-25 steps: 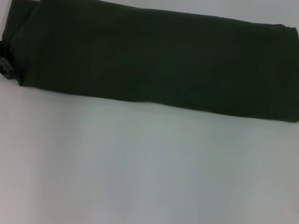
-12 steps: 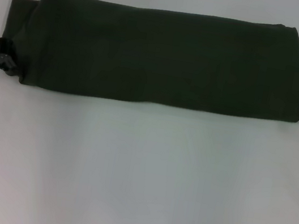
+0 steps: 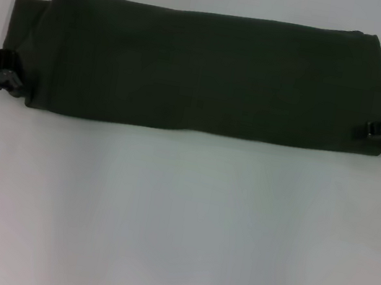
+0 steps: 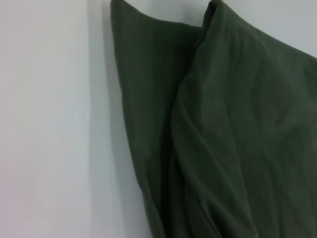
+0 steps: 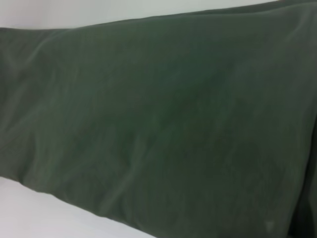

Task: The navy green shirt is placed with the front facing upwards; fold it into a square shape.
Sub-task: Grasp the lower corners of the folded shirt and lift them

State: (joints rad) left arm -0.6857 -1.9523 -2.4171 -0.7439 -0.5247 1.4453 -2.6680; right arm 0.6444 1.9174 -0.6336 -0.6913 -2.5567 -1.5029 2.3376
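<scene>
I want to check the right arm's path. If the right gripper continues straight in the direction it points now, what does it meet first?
Most likely the shirt. The right gripper points inward at the shirt's right end, its tips already at or over that edge. Its height above the cloth is unclear.

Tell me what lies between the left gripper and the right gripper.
The folded shirt alone spans the table from the left gripper to the right gripper, seen in the head view.
</scene>
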